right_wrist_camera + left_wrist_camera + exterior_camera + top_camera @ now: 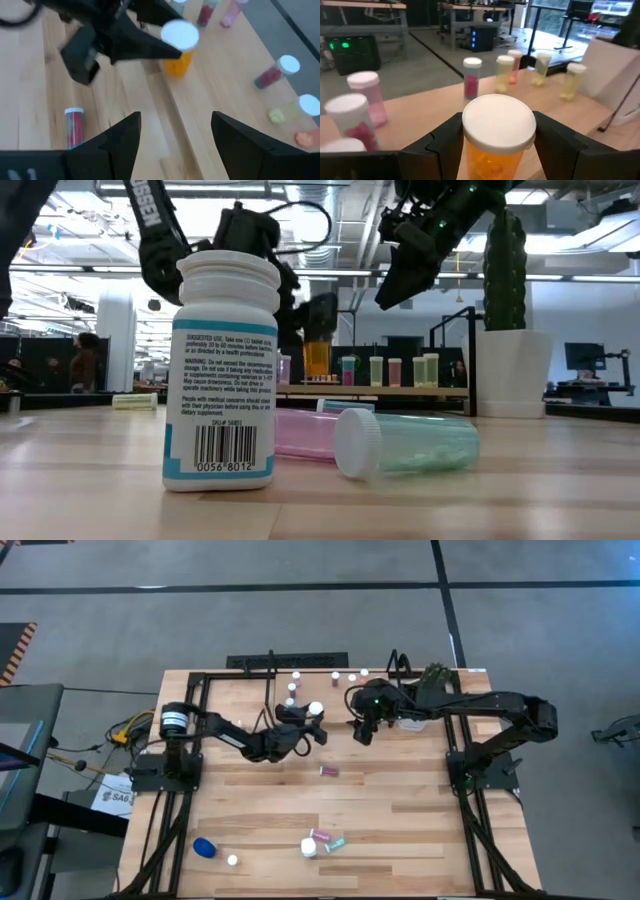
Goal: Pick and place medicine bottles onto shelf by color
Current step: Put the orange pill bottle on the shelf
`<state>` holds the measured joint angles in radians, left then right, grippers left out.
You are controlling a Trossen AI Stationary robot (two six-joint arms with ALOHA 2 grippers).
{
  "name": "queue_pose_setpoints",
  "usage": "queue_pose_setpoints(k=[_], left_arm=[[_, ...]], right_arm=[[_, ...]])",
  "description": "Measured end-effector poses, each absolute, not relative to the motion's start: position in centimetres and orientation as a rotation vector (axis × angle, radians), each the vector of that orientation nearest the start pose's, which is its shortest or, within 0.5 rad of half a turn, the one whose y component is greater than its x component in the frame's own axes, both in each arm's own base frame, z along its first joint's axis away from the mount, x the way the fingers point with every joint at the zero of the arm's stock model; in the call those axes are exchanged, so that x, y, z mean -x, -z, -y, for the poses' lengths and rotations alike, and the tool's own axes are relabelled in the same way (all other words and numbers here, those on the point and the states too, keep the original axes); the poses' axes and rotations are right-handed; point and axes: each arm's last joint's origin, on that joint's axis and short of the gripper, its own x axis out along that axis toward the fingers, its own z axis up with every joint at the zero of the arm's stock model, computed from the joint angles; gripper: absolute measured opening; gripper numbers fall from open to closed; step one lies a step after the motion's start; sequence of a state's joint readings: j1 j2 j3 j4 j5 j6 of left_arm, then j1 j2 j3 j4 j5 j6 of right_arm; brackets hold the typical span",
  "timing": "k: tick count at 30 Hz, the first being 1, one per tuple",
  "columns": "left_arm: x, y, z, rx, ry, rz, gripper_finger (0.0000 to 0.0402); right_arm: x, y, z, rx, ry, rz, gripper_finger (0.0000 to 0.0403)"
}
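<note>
From above, a pale plank table (380,805) is sitting on a grey floor crossed by dark lines. The shelf (330,690) is lying along the table's far edge, with several small bottles standing on it. The left gripper (312,726) is reaching toward the shelf's near edge, its jaws pinching an orange bottle (316,710) with a white cap. The right gripper (362,730) is hanging just beside it, near the shelf's right half, jaws spread and holding nothing. A red vial (328,771) is lying mid-table. Near the table's front edge a blue bottle (204,847) is lying toward the left corner, and a small cluster of bottles is resting at the middle.

At table height, a white labelled bottle (222,370) is standing close by, with a pink vial (303,434) and a teal vial (408,442) lying on their sides next to it. Behind, the shelf is showing a row of bottles, a white pot with a plant (512,370) is standing at the right, and a lit workshop is stretching beyond.

From the left wrist, the orange bottle is sitting between the dark fingers, with pink and yellow-green bottles standing ahead.

From the right wrist, its fingers (120,140) are spreading wide above the wood, and the other arm is holding the orange bottle upright.
</note>
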<state>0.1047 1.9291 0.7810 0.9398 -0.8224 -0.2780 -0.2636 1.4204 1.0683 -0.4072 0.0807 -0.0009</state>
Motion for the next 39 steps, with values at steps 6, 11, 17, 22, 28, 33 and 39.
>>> queue_pose_setpoints(k=[6,11,17,22,28,33,39], left_arm=[[-35.9,-12.2,-6.1,0.159,-1.023,-0.082,0.0194],[-35.9,-12.1,-6.3,0.154,-1.139,-0.077,0.0194],[-35.7,-12.0,-6.4,0.144,-1.202,-0.081,0.0194],[-35.6,-11.9,-6.4,0.146,-1.206,-0.085,0.0194],[-35.6,-11.9,-6.4,0.146,-1.206,-0.086,0.0205],[-35.6,-11.8,-6.3,0.105,-1.2,-0.122,0.0225],[-35.6,-11.9,-6.4,0.093,-1.203,-0.121,0.0246]], right_arm=[[-29.1,-27.0,7.7,-0.059,0.311,-0.764,0.0265],[-29.2,-26.9,7.1,-0.051,0.294,-0.767,0.0265],[-29.3,-26.9,6.6,-0.045,0.276,-0.768,0.0265],[-29.3,-26.9,6.5,-0.044,0.27,-0.773,0.0265],[-29.1,-26.7,6.4,-0.053,0.271,-0.801,0.0265],[-29.1,-26.6,6.4,-0.056,0.272,-0.811,0.0265],[-28.9,-26.6,6.4,-0.073,0.278,-0.828,0.0265]])
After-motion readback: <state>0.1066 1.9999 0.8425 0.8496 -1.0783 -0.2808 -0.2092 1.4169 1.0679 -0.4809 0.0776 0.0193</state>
